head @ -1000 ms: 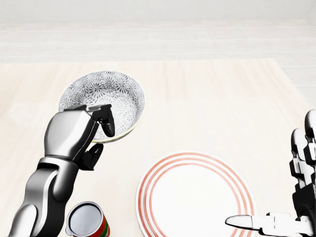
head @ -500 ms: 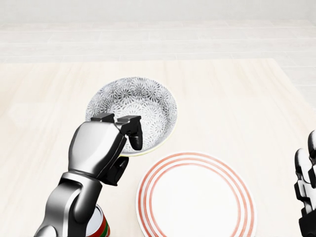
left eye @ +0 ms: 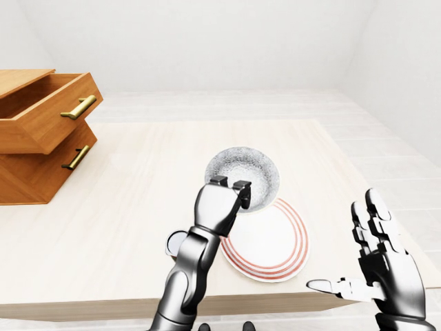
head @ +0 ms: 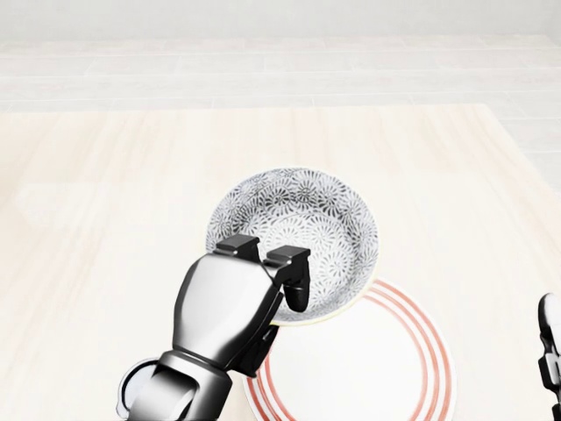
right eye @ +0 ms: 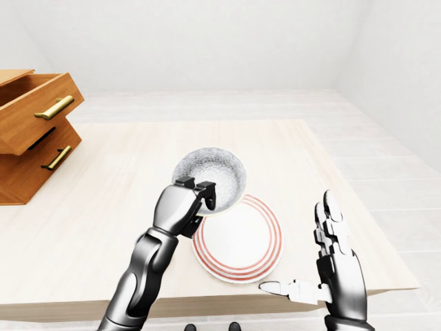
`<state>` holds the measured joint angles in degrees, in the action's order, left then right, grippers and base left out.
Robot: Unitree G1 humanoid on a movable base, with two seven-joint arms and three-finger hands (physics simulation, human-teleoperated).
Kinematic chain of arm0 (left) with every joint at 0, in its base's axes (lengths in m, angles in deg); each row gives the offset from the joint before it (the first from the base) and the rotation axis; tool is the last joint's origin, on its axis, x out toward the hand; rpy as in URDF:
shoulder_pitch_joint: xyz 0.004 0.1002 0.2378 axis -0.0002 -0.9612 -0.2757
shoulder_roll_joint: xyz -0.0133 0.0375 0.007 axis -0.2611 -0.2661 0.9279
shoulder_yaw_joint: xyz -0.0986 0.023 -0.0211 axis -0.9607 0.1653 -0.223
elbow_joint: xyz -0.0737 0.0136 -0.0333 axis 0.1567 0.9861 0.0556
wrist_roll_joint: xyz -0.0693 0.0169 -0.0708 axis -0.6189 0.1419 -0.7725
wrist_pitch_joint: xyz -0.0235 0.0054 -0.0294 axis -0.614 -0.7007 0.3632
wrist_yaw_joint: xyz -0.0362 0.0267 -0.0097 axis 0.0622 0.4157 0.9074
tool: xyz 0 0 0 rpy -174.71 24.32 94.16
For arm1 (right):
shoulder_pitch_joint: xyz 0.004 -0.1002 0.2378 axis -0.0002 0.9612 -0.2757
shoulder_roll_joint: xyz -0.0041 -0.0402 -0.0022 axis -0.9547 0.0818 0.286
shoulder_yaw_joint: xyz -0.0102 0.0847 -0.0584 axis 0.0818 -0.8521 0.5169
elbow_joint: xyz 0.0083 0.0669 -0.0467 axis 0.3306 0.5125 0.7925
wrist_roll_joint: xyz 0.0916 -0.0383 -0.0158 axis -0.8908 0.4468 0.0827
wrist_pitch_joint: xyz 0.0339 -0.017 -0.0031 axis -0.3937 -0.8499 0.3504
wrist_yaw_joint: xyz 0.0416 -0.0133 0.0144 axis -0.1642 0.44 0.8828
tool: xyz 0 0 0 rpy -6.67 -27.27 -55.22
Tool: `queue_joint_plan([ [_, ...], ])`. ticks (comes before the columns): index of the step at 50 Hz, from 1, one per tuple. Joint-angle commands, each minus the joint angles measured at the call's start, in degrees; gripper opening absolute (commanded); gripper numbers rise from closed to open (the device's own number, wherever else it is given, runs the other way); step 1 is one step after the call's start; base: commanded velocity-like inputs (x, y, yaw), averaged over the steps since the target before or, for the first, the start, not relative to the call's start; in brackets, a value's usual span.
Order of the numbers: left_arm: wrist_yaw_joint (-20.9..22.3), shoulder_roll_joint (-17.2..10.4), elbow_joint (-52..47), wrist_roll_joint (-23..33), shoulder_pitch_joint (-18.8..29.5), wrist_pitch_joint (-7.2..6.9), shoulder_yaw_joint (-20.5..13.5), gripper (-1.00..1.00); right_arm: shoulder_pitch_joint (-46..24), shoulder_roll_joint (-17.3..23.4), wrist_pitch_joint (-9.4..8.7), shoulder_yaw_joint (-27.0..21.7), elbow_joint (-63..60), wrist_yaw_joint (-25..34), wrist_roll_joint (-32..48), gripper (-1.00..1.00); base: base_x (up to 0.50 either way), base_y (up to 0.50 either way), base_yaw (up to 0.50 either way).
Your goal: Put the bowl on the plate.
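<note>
The left hand (head: 230, 307) is gripping the rim of the bowl (head: 307, 219). Two fingers (head: 294, 285) are curling over the edge into the bowl, and the thumb is pressing from beneath the hand. The left forearm (right eye: 141, 272) is rising steeply to a bent wrist. The right hand (right eye: 336, 270) is holding nothing. Its fingers (right eye: 331, 210) are pointing upward, extended flat, with the thumb (right eye: 279, 287) reaching sideways toward the left hand.

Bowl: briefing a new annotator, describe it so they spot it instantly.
On the pale wooden table, look just above the red-ringed plate in the head view. The bowl, gripped at its rim by the left hand, alone carries a grey floral pattern.
</note>
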<state>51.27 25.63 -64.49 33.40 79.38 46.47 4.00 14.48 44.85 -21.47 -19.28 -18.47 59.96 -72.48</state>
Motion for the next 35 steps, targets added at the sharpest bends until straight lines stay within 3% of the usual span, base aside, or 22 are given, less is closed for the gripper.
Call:
queue_joint_plan([
  [1, -4.24, 1.56, 0.5, 2.69, -2.51, -0.53, 4.74, -1.0, -0.83, -1.43, 1.9, -4.25, 4.21, 4.32, -1.72, 1.0, 0.0, 0.0, 0.0],
  [11, -6.8, 2.26, 2.18, 4.15, -4.22, -1.31, 8.26, -1.0, -3.33, -1.01, 1.9, -6.66, 7.41, 5.57, -3.31, 1.0, 0.0, 0.0, 0.0],
  [19, -11.89, 2.02, 6.51, 5.18, -5.3, -1.23, 10.93, -1.0, -2.48, -2.38, 1.65, -6.15, 2.61, 6.85, -3.27, 1.0, 0.0, 0.0, 0.0],
  [27, -14.56, 2.41, 9.46, 6.06, -5.36, -1.73, 12.25, -1.0, -2.88, -2.84, 1.15, -5.89, 1.39, 7.45, -2.25, 1.0, 0.0, 0.0, 0.0],
  [35, -17.64, 2.06, 12.26, 7.03, -4.91, -1.57, 12.59, -1.0, -1.81, -3.76, 1.9, -7.48, 0.5, 8.98, -4.05, 1.0, 0.0, 0.0, 0.0],
])
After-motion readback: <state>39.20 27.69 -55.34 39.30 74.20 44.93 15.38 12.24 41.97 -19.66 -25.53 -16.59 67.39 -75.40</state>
